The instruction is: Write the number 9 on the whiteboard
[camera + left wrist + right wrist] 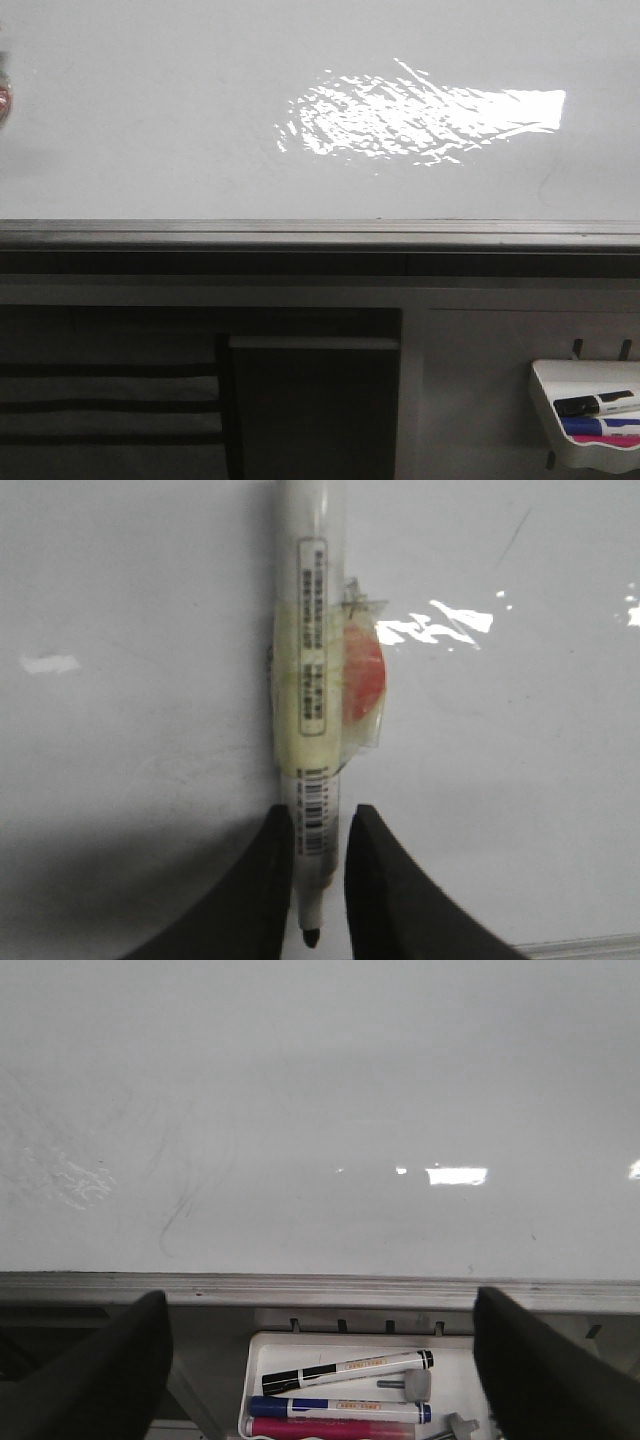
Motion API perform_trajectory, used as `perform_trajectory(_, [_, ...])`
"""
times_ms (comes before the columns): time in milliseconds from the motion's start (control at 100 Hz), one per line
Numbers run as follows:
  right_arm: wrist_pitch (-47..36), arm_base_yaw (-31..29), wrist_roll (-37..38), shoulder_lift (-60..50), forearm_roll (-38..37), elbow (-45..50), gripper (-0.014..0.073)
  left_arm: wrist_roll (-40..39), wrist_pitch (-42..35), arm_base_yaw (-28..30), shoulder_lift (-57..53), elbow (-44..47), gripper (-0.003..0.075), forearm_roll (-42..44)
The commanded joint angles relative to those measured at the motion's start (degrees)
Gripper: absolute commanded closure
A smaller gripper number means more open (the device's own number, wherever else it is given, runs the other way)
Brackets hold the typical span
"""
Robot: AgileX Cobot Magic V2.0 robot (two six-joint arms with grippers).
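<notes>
The whiteboard (200, 100) fills the upper half of the front view, with a grey bottom rail (300, 235). No number 9 shows on it. Neither gripper shows in the front view. In the left wrist view my left gripper (320, 815) is shut on a white marker (312, 680) wrapped in yellowish tape with a red patch. Its black tip (309, 938) is uncapped, and the whiteboard (130, 600) lies behind it. In the right wrist view my right gripper (320, 1300) is open wide and empty, facing the whiteboard (320, 1080) and its rail (320, 1288).
A small white tray (560, 375) hangs below the rail at the right, holding a black marker (347, 1369), a blue marker (340, 1409) and a pink one (330, 1428). A dark slotted cabinet (110, 400) sits at lower left. Faint grey smears (175, 1215) mark the board.
</notes>
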Motion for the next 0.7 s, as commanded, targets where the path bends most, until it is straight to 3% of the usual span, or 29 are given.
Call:
perform_trajectory(0, [-3.63,-0.47,-0.55,0.70,-0.36,-2.03,0.0050,-0.28,-5.70,-0.49,1.09,-1.69,0.0602,0.09])
perform_trajectory(540, [-3.53,-0.47,-0.55,0.70,-0.36,-2.03,0.0050,-0.28,-5.59,-0.49,2.93,-3.56,0.0608,0.89])
perform_trajectory(690, [-3.53,-0.47,-0.55,0.70,-0.36,-2.03,0.0050,-0.28,-5.23,-0.49,1.49,-3.56,0.0692,2.57])
